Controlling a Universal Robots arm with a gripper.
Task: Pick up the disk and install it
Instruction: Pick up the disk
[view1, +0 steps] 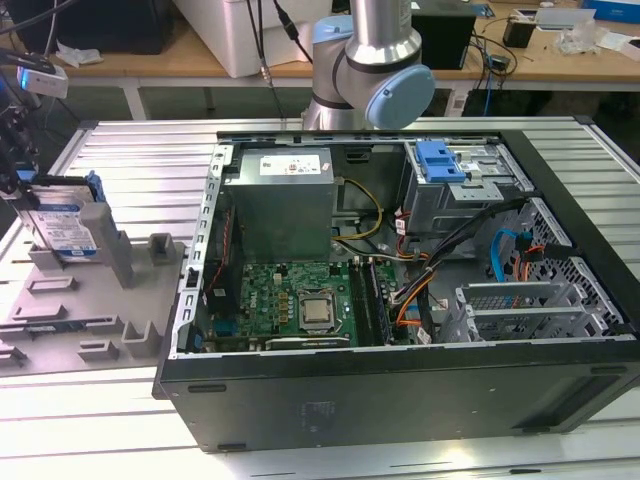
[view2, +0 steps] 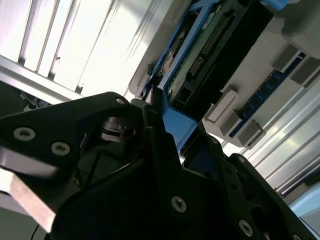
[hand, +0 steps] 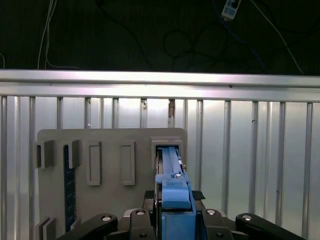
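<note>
At the exterior view's left, the upright disk is clamped by the gripper within the grey holder.

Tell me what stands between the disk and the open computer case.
In the exterior view, a tall grey post and a short grey post of the holder stand between the disk and the computer case.

A robotics and electronics lab: a ribbed aluminium worktop carries a grey fixture plate beneath the claw and, right beside it, an open computer case with its motherboard bare. Farther off stand wooden benches strewn with cables, behind a robot arm.
</note>
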